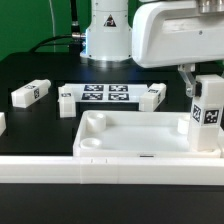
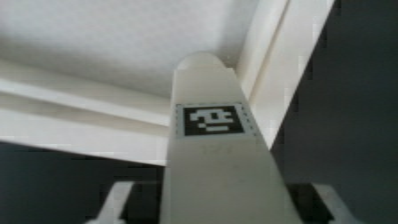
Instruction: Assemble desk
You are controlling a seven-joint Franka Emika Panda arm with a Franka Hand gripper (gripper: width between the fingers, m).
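Observation:
The white rimmed tabletop [image 1: 140, 142] lies upside down at the front of the table, with a round socket in its corner on the exterior view's left. A tagged leg block [image 1: 207, 112] stands upright at its end on the exterior view's right. My gripper [image 1: 203, 82] comes down over the top of this leg. In the wrist view the leg block [image 2: 214, 130] runs between my fingers [image 2: 125, 200] toward the tabletop [image 2: 107, 50], and the gripper [image 2: 222, 200] is shut on it. The leg hides where its foot meets the tabletop.
Three loose leg blocks lie behind the tabletop: one [image 1: 30, 93] far toward the exterior view's left, one [image 1: 66, 100] and one [image 1: 154, 96] either side of the marker board [image 1: 107, 95]. A white piece [image 1: 2, 122] shows at the left edge. The robot base [image 1: 105, 35] stands behind.

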